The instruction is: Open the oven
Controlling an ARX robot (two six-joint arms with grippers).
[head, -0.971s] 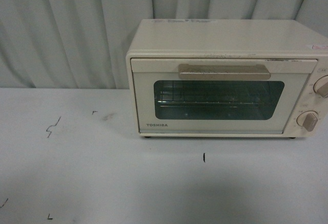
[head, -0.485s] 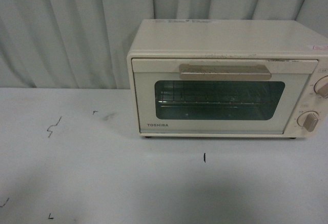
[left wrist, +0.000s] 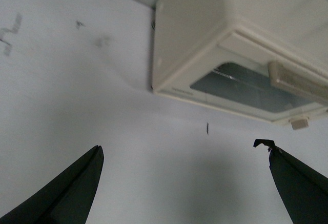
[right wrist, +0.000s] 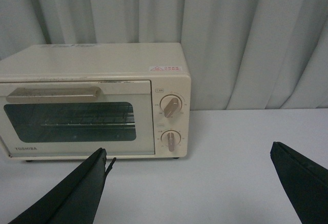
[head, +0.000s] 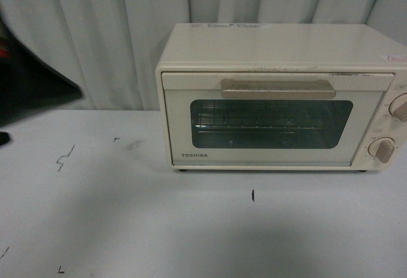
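Oven (head: 273,49): door shut; left gripper (left wrist: 180,144), right gripper (right wrist: 189,149): both spread, empty; I'd take the handle (head: 278,89) mid-bar, pulling near and down.

Oven (head: 280,49) on bench (head: 127,221), right of centre, curtain (head: 95,36) behind; rack (head: 241,119) inside; handle (head: 278,89) at top of door (head: 286,158); two knobs (head: 383,150) right of it; left arm (head: 28,87) far left

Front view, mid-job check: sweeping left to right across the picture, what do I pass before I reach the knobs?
Dark shape at the left edge → black squiggle mark → TOSHIBA logo → door handle → lower knob.
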